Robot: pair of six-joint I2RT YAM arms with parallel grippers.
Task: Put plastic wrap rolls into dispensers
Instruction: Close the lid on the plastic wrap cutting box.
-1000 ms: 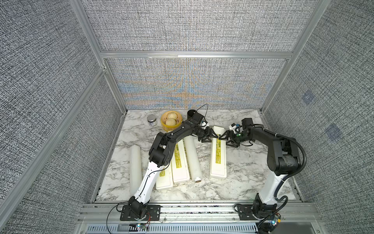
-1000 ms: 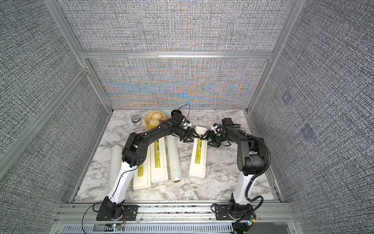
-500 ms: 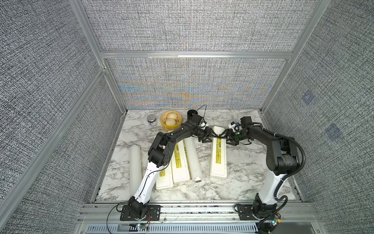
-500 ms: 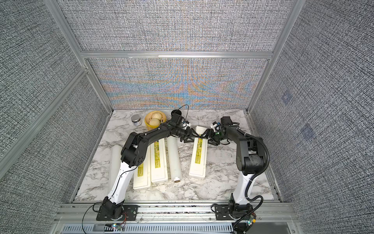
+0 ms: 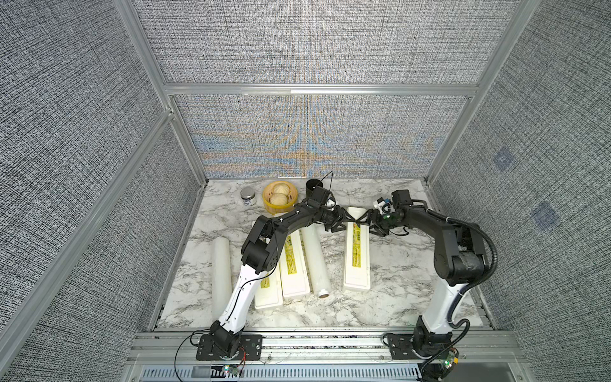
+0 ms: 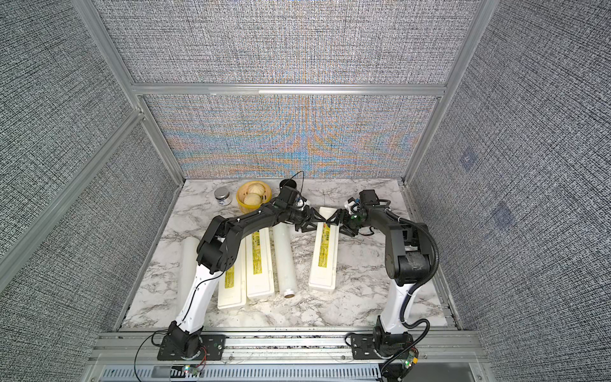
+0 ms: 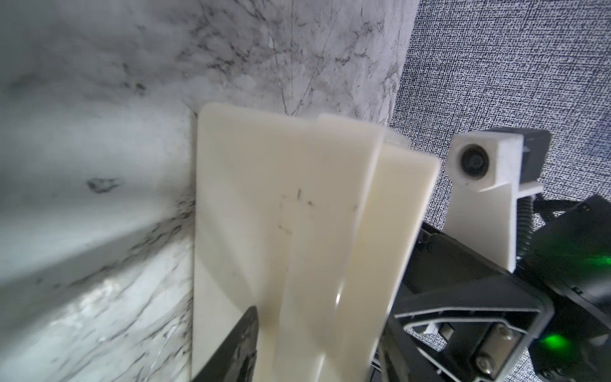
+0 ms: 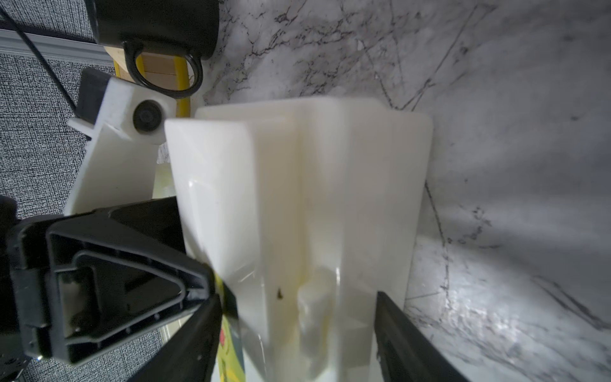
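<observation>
Here both end effectors pinch the far dispenser [image 5: 356,251], left [image 5: 347,221] part open, right [image 5: 366,222] wider, black cup [image 5: 312,189] behind.

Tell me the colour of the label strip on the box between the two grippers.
Yellow-green label strip, clearest in a top view.

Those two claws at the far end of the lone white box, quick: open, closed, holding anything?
Left gripper: part open, fingers pinching the lid edge of the right-hand dispenser.
Right gripper: fingers spread around that dispenser's far end; a firm hold cannot be told.
</observation>
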